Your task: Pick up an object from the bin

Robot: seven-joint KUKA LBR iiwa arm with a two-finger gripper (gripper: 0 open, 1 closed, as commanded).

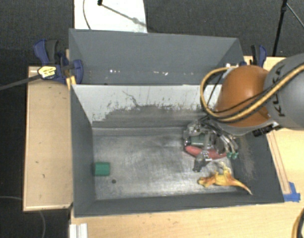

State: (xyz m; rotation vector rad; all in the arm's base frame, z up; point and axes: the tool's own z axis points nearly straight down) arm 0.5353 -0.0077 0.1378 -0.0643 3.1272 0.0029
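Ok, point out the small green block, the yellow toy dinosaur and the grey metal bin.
small green block (102,169), camera view, its top face.
yellow toy dinosaur (222,179), camera view, its body.
grey metal bin (83,152), camera view, the wall at the view's left.

A small green block (101,169) sits on the floor of the bin (142,150) near its front left corner, well apart from the other things; a tiny dark speck (113,181) lies just beside it, toward the front edge; a yellow toy dinosaur (222,180) lies near the front right corner, its thin tail pointing toward the right wall.
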